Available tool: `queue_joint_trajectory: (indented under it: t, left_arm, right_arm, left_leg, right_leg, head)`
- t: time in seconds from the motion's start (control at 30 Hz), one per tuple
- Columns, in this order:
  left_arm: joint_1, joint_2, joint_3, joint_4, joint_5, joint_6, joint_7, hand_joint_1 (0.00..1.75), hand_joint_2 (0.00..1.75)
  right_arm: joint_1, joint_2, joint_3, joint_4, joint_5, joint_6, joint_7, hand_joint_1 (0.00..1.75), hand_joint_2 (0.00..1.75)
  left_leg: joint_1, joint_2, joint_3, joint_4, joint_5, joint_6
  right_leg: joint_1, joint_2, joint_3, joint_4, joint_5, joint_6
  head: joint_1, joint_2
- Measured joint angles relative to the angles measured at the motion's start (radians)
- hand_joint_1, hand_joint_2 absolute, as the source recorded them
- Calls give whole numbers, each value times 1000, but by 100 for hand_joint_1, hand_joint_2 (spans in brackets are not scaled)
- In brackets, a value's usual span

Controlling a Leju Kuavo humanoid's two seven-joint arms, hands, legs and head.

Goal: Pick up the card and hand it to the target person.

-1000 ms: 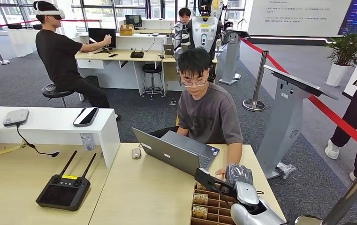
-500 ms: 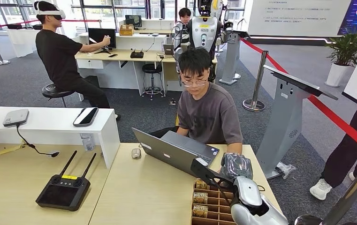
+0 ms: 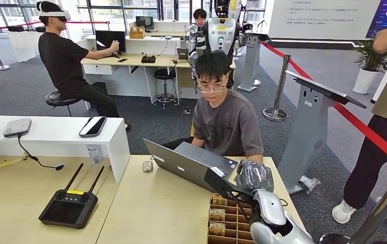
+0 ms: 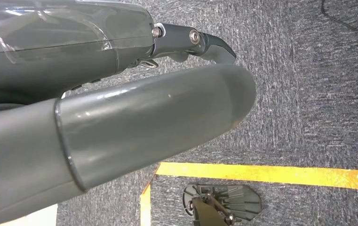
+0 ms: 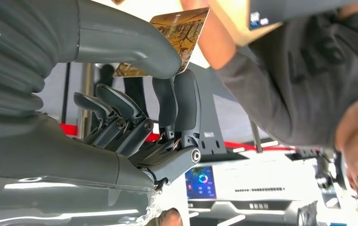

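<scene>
My right hand (image 3: 255, 179), wrapped in clear plastic, is raised above the back right of the wooden table, just beside the seated person's forearm. It pinches a card (image 3: 216, 183) between thumb and fingers; the card juts left toward the laptop. In the right wrist view the card (image 5: 186, 27) is gold-brown and printed, clamped under the thick thumb (image 5: 134, 40), with the person's arm close behind it. The person in a grey T-shirt (image 3: 227, 124) sits behind the laptop, looking down. My left hand (image 4: 120, 117) hangs over grey carpet and holds nothing.
A divided wooden tray (image 3: 242, 230) with several cards sits under my right arm. An open laptop (image 3: 181, 165), a small earbud case and a black controller (image 3: 69, 206) lie on the tables. A grey kiosk (image 3: 308, 127) and a standing person (image 3: 384, 132) are at the right.
My right hand has lifted the card up from the tray and further toward the laptop and the seated person. The standing person at the right has stepped closer.
</scene>
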Motion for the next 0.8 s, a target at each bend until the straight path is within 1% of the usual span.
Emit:
queue_joint_trajectory:
  t: [0.13, 0.3, 0.4, 0.63, 0.8]
  left_arm:
    - [0, -1, 0, 0, -6, -1, 2, 0, 0]
    - [-5, -3, -1, 0, -25, -6, 14, 0, 0]
    - [-10, -7, -1, 0, -34, -8, 19, 0, 0]
    - [-21, -12, -2, 0, -47, -15, 29, 0, 0]
    - [-24, -12, -2, 0, -51, -19, 31, 0, 0]
  right_arm:
    - [1, 0, -2, -6, 24, -57, -21, 175, 175]
    - [-1, 11, -8, 14, 97, -207, -72, 175, 175]
    - [-10, 25, -15, 65, 129, -269, -96, 175, 175]
    - [-37, 63, -20, 237, 189, -363, -124, 175, 175]
    - [-48, 78, -19, 327, 235, -374, -115, 175, 175]
  left_leg:
    - [0, 0, 0, 0, 0, 0]
    - [0, 0, 0, 0, 0, 0]
    - [0, 0, 0, 0, 0, 0]
    - [0, -1, -1, 0, 0, 0]
    - [0, -1, -1, 0, 0, 0]
  right_leg:
    - [0, 0, 0, 0, 0, 0]
    - [0, 0, 0, 0, 0, 0]
    - [0, 0, 0, 0, 0, 0]
    - [0, -1, 0, 0, 0, 0]
    - [0, -1, 0, 0, 0, 0]
  head:
    - [0, 0]
    - [0, 0]
    - [0, 0]
    - [0, 0]
    - [0, 0]
